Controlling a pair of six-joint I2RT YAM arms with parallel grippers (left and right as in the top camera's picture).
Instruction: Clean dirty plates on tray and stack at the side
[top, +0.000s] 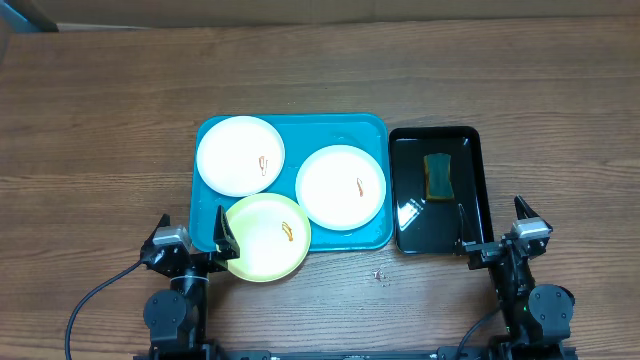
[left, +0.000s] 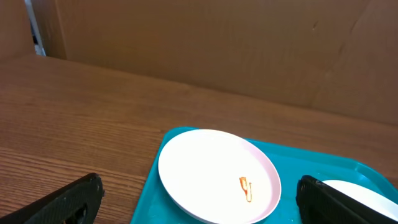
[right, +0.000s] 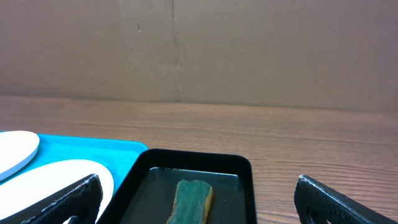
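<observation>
Plates (top: 240, 153): three smeared on tray (top: 370, 125), none cleaned or stacked. Sponge (top: 438, 175) at 3 o'clock. Left gripper (top: 193, 230), right gripper (top: 493, 225) wide open, empty.

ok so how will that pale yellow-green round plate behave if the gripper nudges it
The pale yellow-green round plate overhangs the front rim of the turquoise plastic tray, so it probably sits tilted and may rock or slide off. It looks rigid and smooth, likely slippery. Its shallow shape should not roll.
</observation>
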